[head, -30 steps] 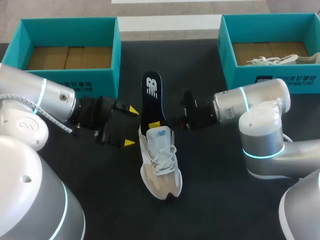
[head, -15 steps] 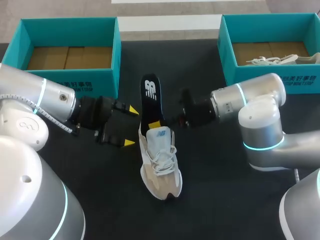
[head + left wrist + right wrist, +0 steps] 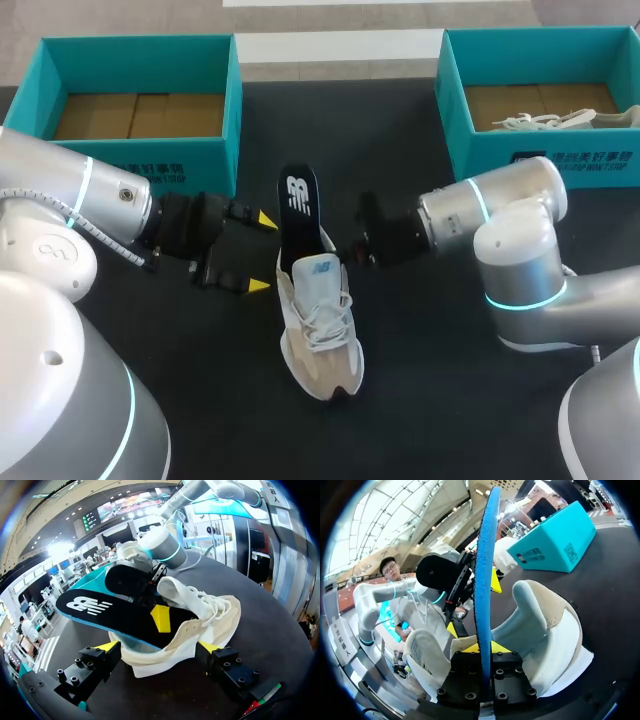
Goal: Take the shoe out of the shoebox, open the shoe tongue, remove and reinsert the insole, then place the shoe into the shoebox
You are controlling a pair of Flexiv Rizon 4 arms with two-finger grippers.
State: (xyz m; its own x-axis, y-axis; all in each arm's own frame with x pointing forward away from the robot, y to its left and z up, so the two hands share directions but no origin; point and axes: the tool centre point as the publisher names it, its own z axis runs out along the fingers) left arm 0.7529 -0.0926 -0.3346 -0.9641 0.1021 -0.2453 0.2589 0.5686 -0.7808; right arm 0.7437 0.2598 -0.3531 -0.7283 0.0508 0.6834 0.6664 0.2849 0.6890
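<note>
A white and beige shoe lies on the black table, heel toward the back. A black insole with a white logo stands slanted out of the shoe's opening. My right gripper is shut on the insole's edge just above the heel; in the right wrist view the blue-edged insole runs up from between its fingers, with the shoe beside it. My left gripper stands open beside the heel. In the left wrist view the shoe's heel sits between its fingers, under the insole.
A teal shoebox at the back left holds only brown cardboard. A second teal shoebox at the back right contains another pale shoe. Bare table lies in front of the shoe.
My right gripper has closed further on the insole and shifted left and toward the shoe, bringing the insole lower. The left arm and shoe have stayed still.
</note>
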